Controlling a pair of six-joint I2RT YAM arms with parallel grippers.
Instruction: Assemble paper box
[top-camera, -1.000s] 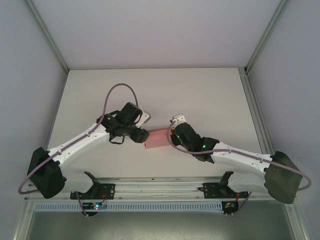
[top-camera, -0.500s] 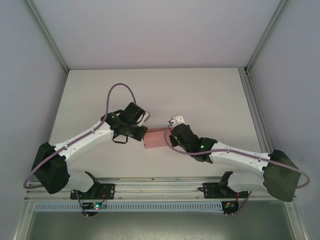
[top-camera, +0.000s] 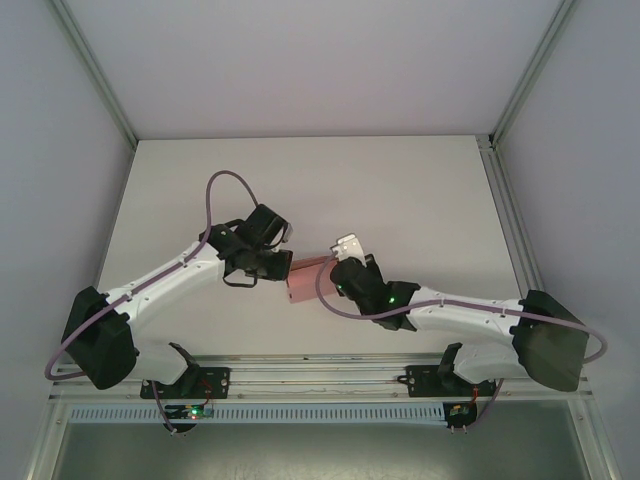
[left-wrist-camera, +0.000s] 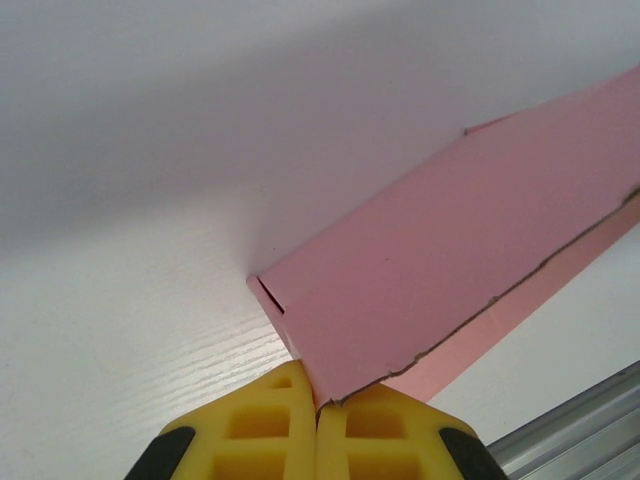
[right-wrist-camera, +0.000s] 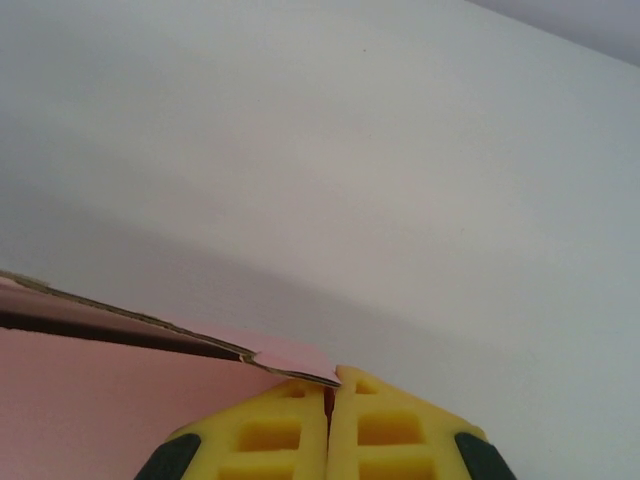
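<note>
We find the left claw (left-wrist-camera: 318, 412) pinched shut on a corner of the plain pink thin cardboard box (left-wrist-camera: 430, 270), which runs ahead and to that claw's right, close over the white counter (left-wrist-camera: 130, 330). The right claw (right-wrist-camera: 328, 392) is clamped on the far end, with the box to its left. We judge that this two-ended hold steadies the panels for folding.

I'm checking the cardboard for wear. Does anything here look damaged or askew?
The paper box has a ragged, nicked long edge, seen in both wrist views. It looks frayed rather than cleanly cut. The left gripper and right gripper pinch it at opposite ends. Nothing else stands out.
</note>
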